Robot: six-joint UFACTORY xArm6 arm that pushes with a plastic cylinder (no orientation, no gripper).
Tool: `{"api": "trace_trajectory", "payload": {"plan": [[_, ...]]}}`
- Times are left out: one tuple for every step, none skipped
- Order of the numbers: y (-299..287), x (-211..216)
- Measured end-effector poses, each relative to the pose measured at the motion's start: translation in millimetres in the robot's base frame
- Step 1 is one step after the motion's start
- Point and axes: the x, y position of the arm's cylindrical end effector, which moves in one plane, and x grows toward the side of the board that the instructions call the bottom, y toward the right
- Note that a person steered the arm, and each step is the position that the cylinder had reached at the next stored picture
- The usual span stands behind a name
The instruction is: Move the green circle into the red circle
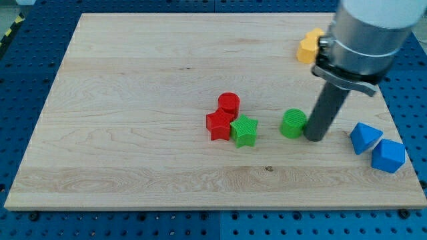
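Note:
The green circle (292, 123) lies on the wooden board right of the middle. The red circle (229, 103) lies to its left, a little higher in the view, touching a red star (219, 125). A green star (244, 131) sits between the two circles, against the red star. My tip (314, 139) rests on the board just right of the green circle, touching or almost touching its right side. The rod rises from it toward the view's top right.
Two blue blocks (365, 137) (387, 156) lie near the board's right edge. A yellow block (309, 47) sits at the view's top right, partly hidden by the arm (363, 37). The board (133, 100) rests on a blue perforated table.

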Motion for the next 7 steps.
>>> {"api": "trace_trajectory", "payload": {"plan": [[-13.4, -18.9], [14.0, -20.8], [-10.0, -37.9], [-37.7, -41.8], [-40.5, -41.8], [-55.7, -42.6], [-61.6, -47.8]]}}
